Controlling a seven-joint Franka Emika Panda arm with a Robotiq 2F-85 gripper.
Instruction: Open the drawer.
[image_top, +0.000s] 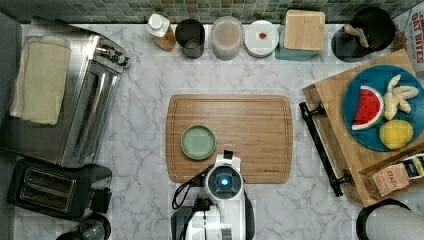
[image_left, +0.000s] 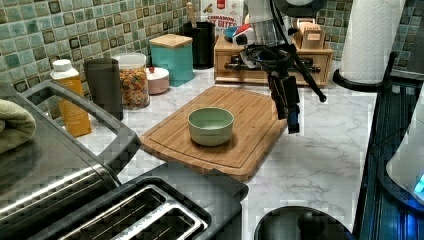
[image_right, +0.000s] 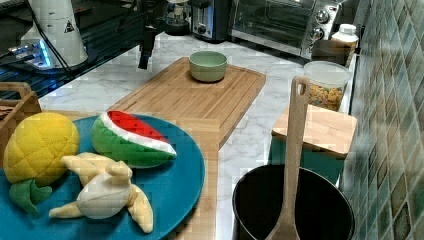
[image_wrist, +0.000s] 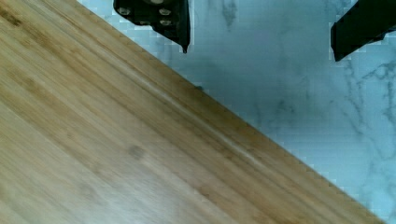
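Note:
The drawer is the light-wood front of a small wooden cabinet at the top view's right. Its long black bar handle faces the cutting board. In the left view the cabinet stands at the back, partly behind my arm's cables. My gripper hangs open over the marble just beside the near edge of the bamboo cutting board, well away from the handle. The wrist view shows my two black fingers spread wide with nothing between them, and the gripper over the board's edge.
A green bowl sits on the board. A blue plate of toy fruit rests on the cabinet. Jars and canisters line the tiled wall. A toaster oven and toaster fill the top view's left.

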